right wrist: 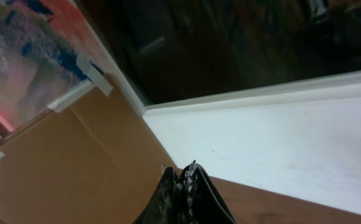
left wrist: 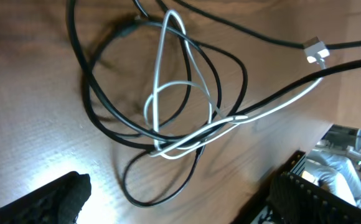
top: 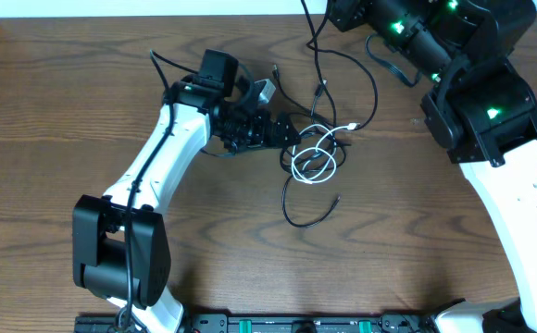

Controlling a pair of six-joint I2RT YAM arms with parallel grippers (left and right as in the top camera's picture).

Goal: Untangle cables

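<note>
The cables lie in one knot on the wooden bench (top: 417, 240), just ahead of the left jaws and centred between them. The left arm (top: 171, 157) reaches across to the knot; its jaws stand wide apart, holding nothing.

From the left wrist, the white cable (left wrist: 159, 81) makes a tall narrow loop whose long axis runs straight away from the jaws. Its tail then runs off to the far right, away from the jaws, ending in a white plug (left wrist: 315, 51) that points outward. The black cables (top: 284, 205) ring and cross the white loop. One wide curve bulges toward the left-hand jaw, and a small loop hangs back toward the jaws.

The right arm (top: 481, 102) is folded well away from the knot. Its jaws are pressed together on nothing, with brown cardboard (right wrist: 62, 168) ahead.
</note>
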